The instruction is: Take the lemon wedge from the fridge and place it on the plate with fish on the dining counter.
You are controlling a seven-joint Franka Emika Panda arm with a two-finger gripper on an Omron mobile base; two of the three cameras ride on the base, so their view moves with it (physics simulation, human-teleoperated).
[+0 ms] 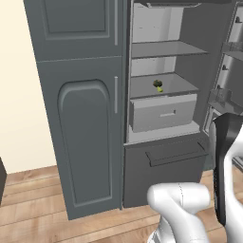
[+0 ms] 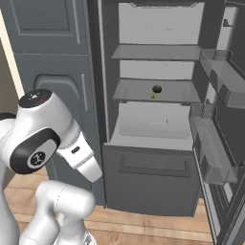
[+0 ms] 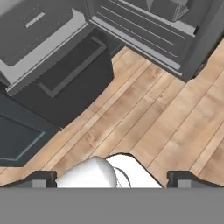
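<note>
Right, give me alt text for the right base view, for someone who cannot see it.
An open fridge with pale grey shelves; on its middle shelf a tiny yellow lemon wedge lies right beside a small dark green lump. The door swings out at right with clear bins, and the robot's white arm rises at lower left over a wooden floor.

Fridge (image 2: 158,158): I see it standing open, door swung to the right.
Middle shelf (image 2: 134,93): I see a lemon wedge (image 2: 153,95) touching a dark green lump (image 2: 156,89) behind it.
Drawer (image 2: 153,122): pale, below that shelf.
Cabinet (image 2: 57,57): left of the fridge.
</note>
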